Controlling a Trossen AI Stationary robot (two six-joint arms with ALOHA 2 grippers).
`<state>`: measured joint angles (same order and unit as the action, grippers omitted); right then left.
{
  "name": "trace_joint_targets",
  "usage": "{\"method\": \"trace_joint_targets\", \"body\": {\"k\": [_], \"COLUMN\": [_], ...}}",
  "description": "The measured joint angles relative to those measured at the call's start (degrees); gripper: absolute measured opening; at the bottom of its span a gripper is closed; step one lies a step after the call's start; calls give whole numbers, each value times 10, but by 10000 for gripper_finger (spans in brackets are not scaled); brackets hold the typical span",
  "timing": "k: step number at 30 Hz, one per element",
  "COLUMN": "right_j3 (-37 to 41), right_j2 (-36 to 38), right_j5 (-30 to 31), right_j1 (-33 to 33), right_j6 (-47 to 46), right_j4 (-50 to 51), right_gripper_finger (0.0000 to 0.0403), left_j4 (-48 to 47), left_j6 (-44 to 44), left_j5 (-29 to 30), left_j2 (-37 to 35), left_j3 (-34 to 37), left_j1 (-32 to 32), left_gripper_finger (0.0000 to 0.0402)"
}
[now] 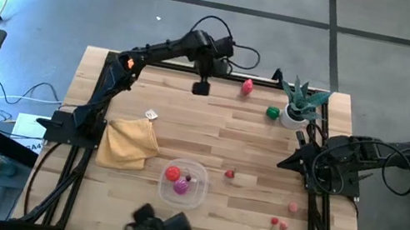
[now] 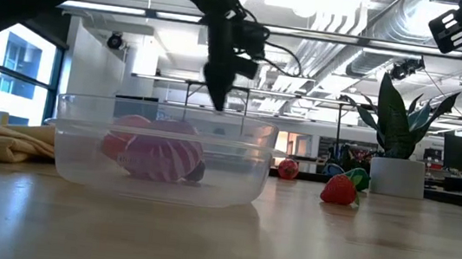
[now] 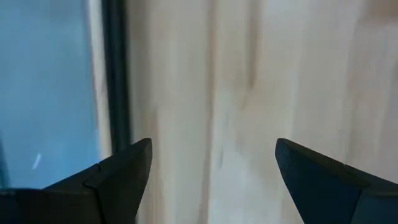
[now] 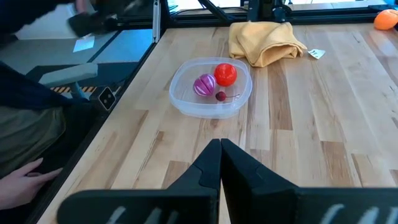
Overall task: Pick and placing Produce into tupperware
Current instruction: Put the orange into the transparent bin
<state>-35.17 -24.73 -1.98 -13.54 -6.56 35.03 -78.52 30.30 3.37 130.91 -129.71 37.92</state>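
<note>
The clear tupperware (image 1: 198,196) sits near the table's front edge. It holds a red produce piece (image 4: 226,73), a magenta-purple one (image 4: 204,84) and a small dark red one (image 4: 221,96). Loose produce lies on the wood: a red piece (image 1: 247,87) and a green piece (image 1: 273,113) at the far side, and a small red one (image 1: 230,173), a pink one (image 1: 293,206) and a red pair (image 1: 279,224) at the near right. My left gripper (image 1: 201,87) hangs open over bare wood near the far edge, left of the far red piece. My right gripper (image 4: 219,152) is shut and empty at the right side.
A mustard-yellow cloth (image 1: 130,142) lies left of the tupperware, with a small white tag (image 1: 152,115) beyond it. A spiky potted plant (image 1: 301,107) stands at the far right corner, beside the green piece. The table's dark far edge (image 3: 115,74) shows just beyond my left gripper.
</note>
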Motion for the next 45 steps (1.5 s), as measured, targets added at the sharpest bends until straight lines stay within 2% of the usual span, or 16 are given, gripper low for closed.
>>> {"method": "trace_joint_targets", "body": {"k": [3,6,16,21,27,33,39,45], "right_j3": [0,0,0,0,0,0,0,0], "right_j2": [0,0,0,0,0,0,0,0], "right_j5": [0,0,0,0,0,0,0,0], "right_j1": [0,0,0,0,0,0,0,0], "right_j6": [0,1,1,1,1,1,0,0], "right_j4": [0,0,0,0,0,0,0,1], "right_gripper_finger": [0,0,0,0,0,0,0,0], "left_j4": [-87,-118,-115,-114,-114,-109,-49,-38], "left_j6": [-23,-53,-104,-126,-203,-302,-314,-356], "left_j5": [85,174,184,210,238,347,382,411], "left_j2": [-12,-20,-34,-59,-139,-205,-208,-187], "left_j3": [0,2,26,87,194,278,319,347], "left_j1": [12,30,119,154,204,242,238,250], "left_gripper_finger": [330,330,330,330,330,329,299,242]}}
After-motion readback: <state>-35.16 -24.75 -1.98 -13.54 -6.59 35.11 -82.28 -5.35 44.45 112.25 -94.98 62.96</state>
